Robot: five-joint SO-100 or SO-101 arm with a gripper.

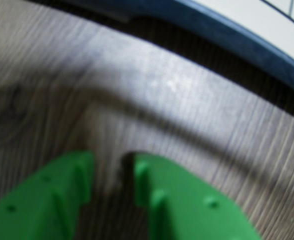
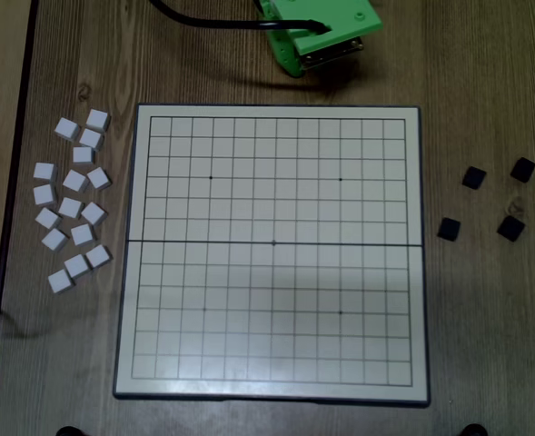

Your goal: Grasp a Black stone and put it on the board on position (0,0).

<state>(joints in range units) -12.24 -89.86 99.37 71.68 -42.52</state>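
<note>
In the overhead view the board [image 2: 272, 118] lies in the middle of the wooden table with no stone on its grid. Several Black stones lie loose to its right, among them one [image 2: 473, 177] nearest the board and another [image 2: 522, 169] farther out. My green arm [image 2: 321, 32] sits beyond the board's far edge, well away from them. In the wrist view my gripper [image 1: 113, 162] hovers over bare wood, its green fingers [image 1: 62, 185] a little apart with nothing between them. The board's dark frame [image 1: 236, 35] curves across the top right. No Black stone shows in the wrist view.
A cluster of white square blocks [image 2: 74, 204] lies left of the board. A black cable [image 2: 213, 23] runs from the arm along the table's far side. A dark strip [image 2: 17, 163] marks the table's left edge.
</note>
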